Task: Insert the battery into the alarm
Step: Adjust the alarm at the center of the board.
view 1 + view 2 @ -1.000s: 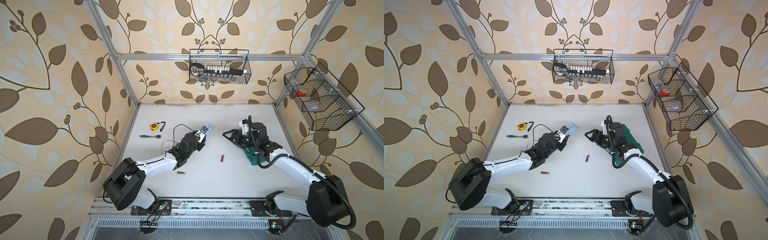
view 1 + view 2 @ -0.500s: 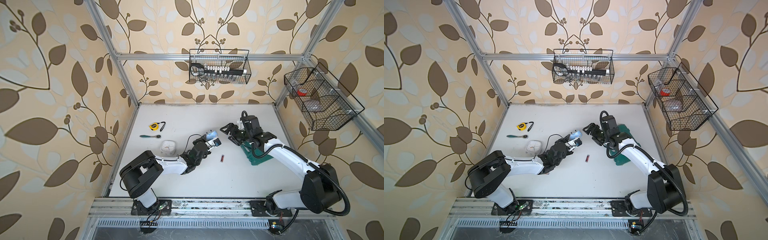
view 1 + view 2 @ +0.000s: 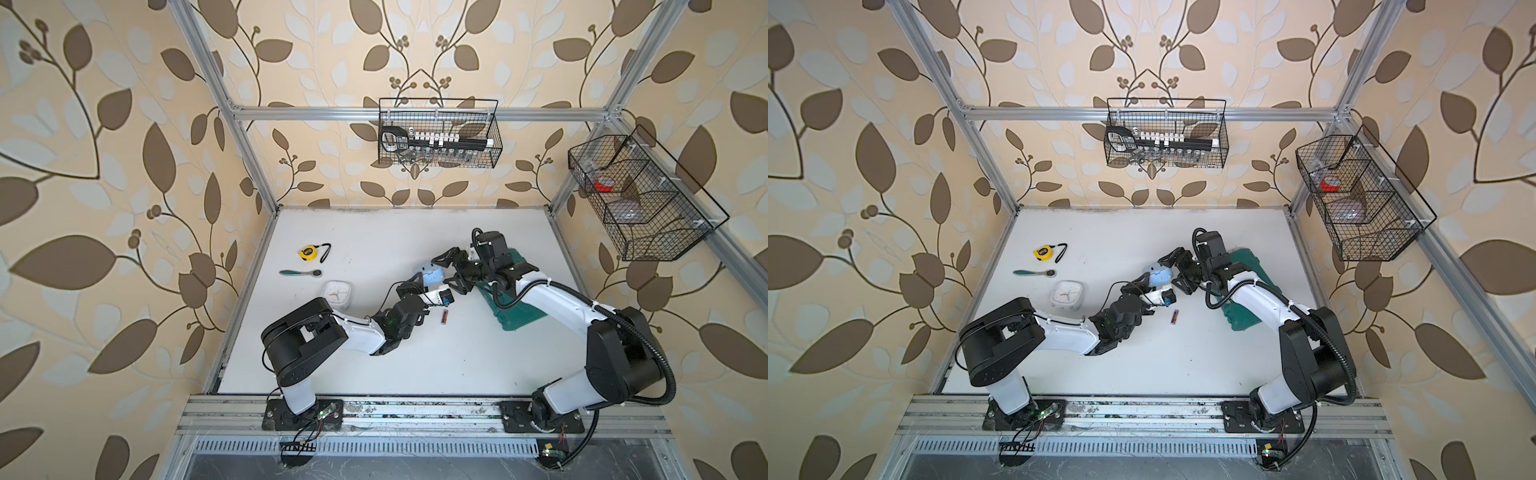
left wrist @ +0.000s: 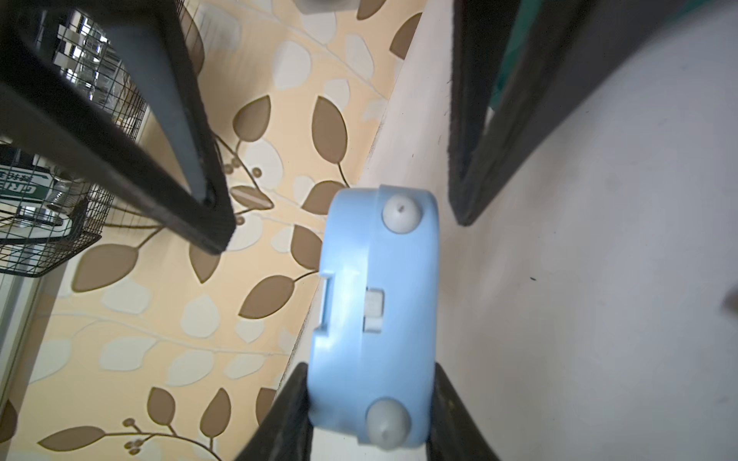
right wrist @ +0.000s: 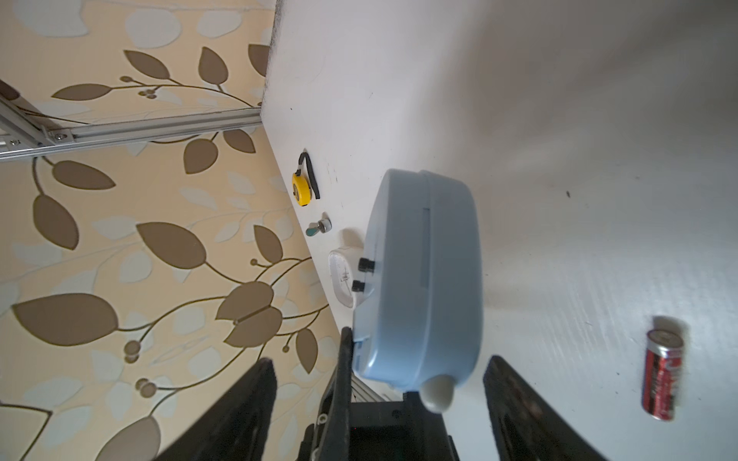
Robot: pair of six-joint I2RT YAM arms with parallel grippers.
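The alarm (image 3: 431, 275) is a light blue clock held off the table, my left gripper (image 3: 424, 283) shut on its lower end. The left wrist view shows its edge with two grey feet (image 4: 379, 287) between the black fingers (image 4: 289, 403). My right gripper (image 3: 450, 273) stands open, one finger on each side of the alarm (image 5: 423, 287) with a gap to both; in the left wrist view these fingers (image 4: 199, 199) flank its far end. A red battery (image 3: 444, 316) lies on the white table just in front of both grippers, and it shows as a red battery (image 5: 663, 377) in the right wrist view.
A white clock (image 3: 337, 293) lies behind the left arm. A yellow tape measure (image 3: 308, 252) and a ratchet handle (image 3: 300, 273) sit further left. A green case (image 3: 513, 299) lies under the right arm. Wire baskets hang on the back wall (image 3: 438, 133) and right wall (image 3: 640, 199).
My left arm has swung right, carrying the alarm towards the table's middle and uncovering the white clock. My right gripper has moved left until its open fingers came round the alarm.
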